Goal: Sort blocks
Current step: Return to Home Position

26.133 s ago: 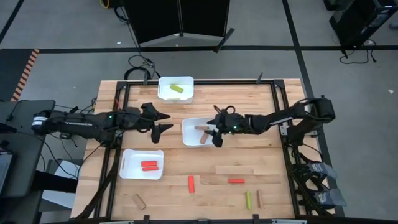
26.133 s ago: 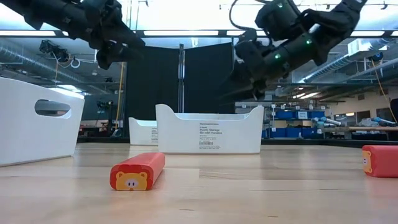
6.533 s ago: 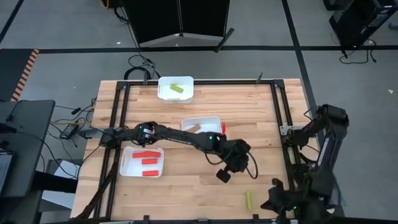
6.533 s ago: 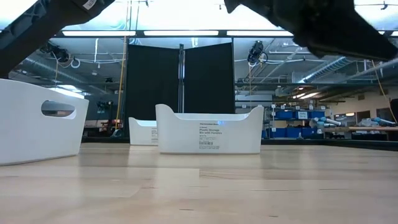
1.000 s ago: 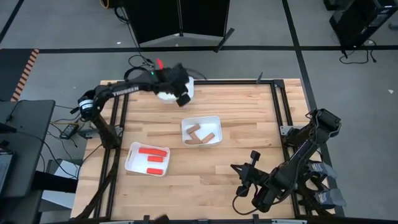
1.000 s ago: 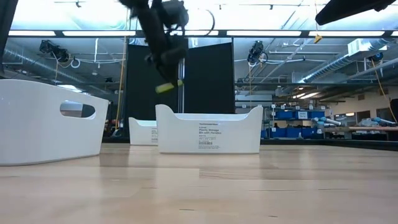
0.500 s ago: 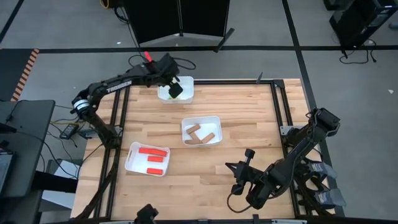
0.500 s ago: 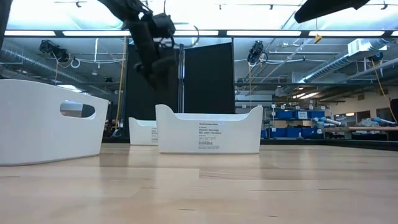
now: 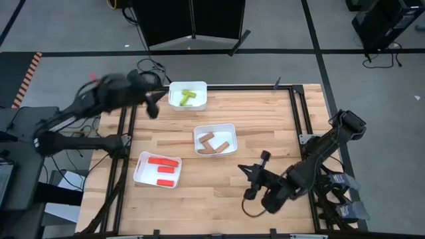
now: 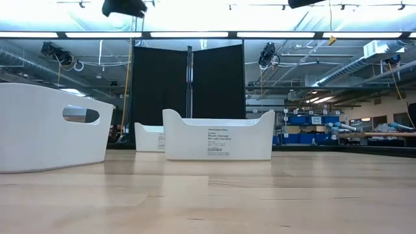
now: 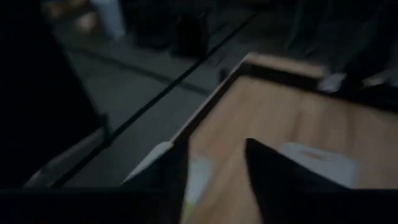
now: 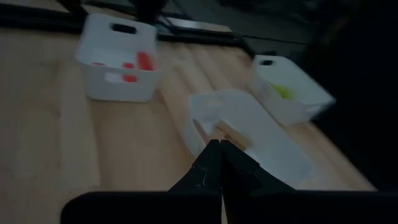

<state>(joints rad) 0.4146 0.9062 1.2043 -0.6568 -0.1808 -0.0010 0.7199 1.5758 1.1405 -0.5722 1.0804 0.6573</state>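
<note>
- any blocks loose on the table?
- none you can see. green blocks in far tray, brown blocks in middle tray, red blocks in near tray. sorting looks done.
- your claws?
- left claw beside far tray, fingers apart, empty. right claw over middle of table, pinched together, empty. only parking left, likely.

Left arm arches up from its base at 9 o'clock. Left gripper lies at 11 o'clock in the high view, fingers parted. Right arm is folded low at 4 o'clock. Right gripper points toward 9 o'clock, fingers pressed together.
</note>
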